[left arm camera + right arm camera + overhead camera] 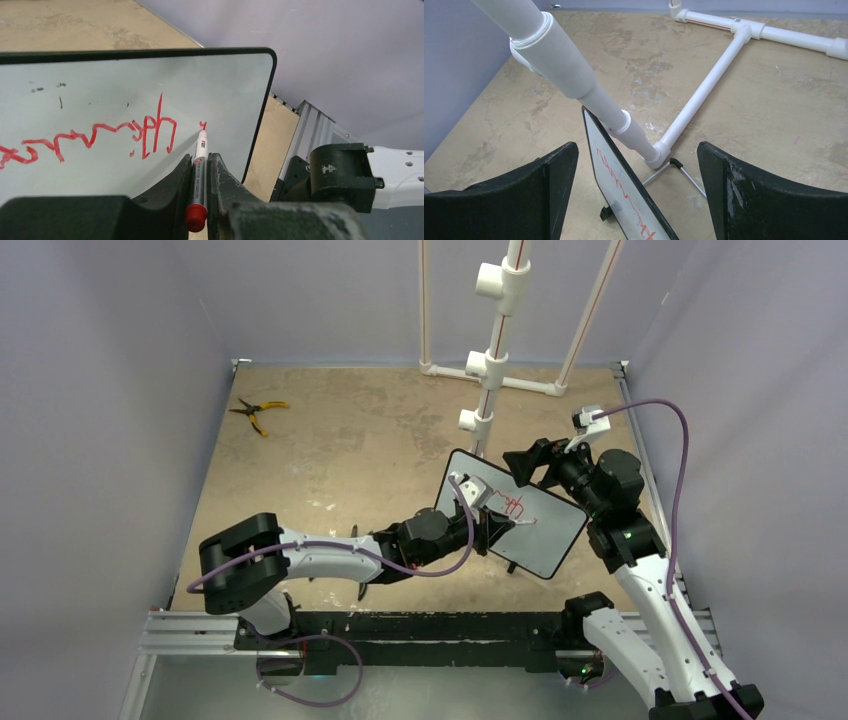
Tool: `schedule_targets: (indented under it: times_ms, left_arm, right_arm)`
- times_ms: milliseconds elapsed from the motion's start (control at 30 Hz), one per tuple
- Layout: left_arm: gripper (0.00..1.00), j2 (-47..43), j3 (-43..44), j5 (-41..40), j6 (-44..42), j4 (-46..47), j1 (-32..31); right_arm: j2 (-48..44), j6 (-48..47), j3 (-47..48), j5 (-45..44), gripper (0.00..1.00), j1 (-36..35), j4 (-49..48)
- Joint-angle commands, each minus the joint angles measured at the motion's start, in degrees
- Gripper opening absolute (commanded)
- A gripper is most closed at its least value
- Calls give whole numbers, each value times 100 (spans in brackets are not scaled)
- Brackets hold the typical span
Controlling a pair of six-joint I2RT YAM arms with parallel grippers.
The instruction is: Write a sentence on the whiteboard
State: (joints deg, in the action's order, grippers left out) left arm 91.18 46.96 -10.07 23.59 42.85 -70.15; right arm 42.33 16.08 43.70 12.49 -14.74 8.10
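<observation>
**Where the pen tip meets the board, left jaws clamped, right jaws wide**

While the right gripper holds its jaws well apart with nothing in them, the white pipe stand runs past just beyond their gap. The whiteboard stands tilted straight ahead of the left gripper and low in front of the right jaws. The sentence, a red scrawl I can't make out as words, runs off to the left of the left jaws. Those are shut tight on a red-capped marker, its tip against the board; the barrel's print is too small to read. Yellow-handled pliers lie well away from both.
</observation>
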Motion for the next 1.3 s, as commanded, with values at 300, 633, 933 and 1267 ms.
schedule_targets:
  times_ms: [300, 633, 933, 1267]
  left_arm:
    - [0, -92, -137, -118, 102, 224, -60]
    - [0, -272, 188, -140, -62, 254, -60]
    - [0, -214, 364, -127, -171, 233, -60]
    - [0, -226, 342, -165, -204, 172, -60]
  right_arm:
    - [-22, 45, -7, -137, 91, -23, -182]
    - [-14, 45, -11, -129, 91, -20, -195]
    - [-15, 45, -20, -124, 91, -24, -203]
    - [-19, 45, -20, -124, 91, -29, -201]
